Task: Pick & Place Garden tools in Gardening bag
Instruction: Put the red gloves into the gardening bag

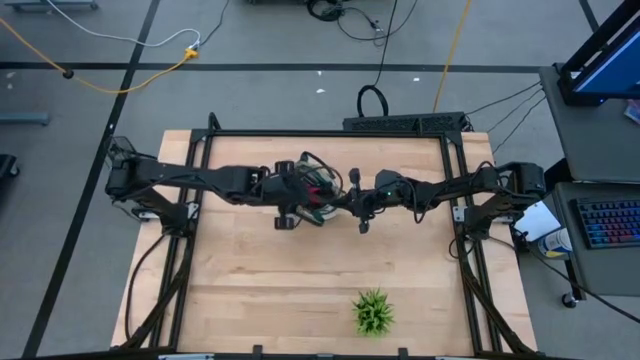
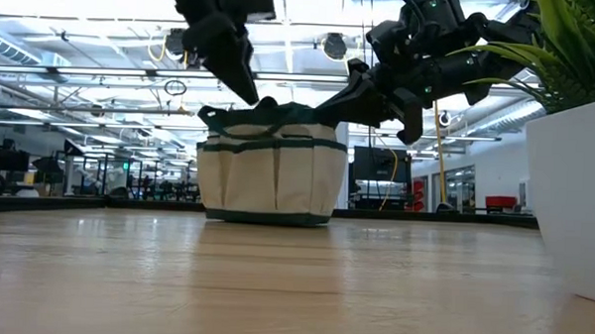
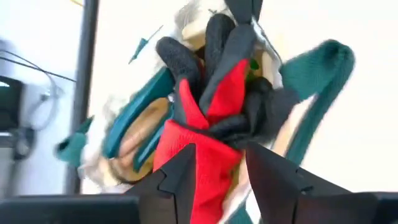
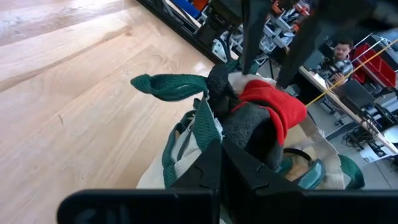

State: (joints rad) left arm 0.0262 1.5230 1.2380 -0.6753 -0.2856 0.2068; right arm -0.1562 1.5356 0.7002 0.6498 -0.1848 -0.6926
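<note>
Nearest, the plant [image 2: 577, 127] in its white pot stands by the table's front edge. Mid-table, the bag [image 2: 271, 171] holds the glove [image 3: 208, 124], perhaps atop other tools. Above it, the left gripper [image 3: 217, 171] stands parted; the right gripper [image 4: 221, 165] is closed beside the bag's handle [image 4: 171, 87].

Cream fabric gardening bag [image 2: 270, 174] with dark green trim and green loop handles [image 4: 169, 86]; red-and-black glove [image 3: 208, 118]; teal tool handles [image 3: 134, 124]; pale wood-grain table [image 1: 300, 290]; green spiky plant [image 1: 373, 312] in white pot [image 2: 574, 197]; black gripper fingers [image 3: 177, 180].
</note>
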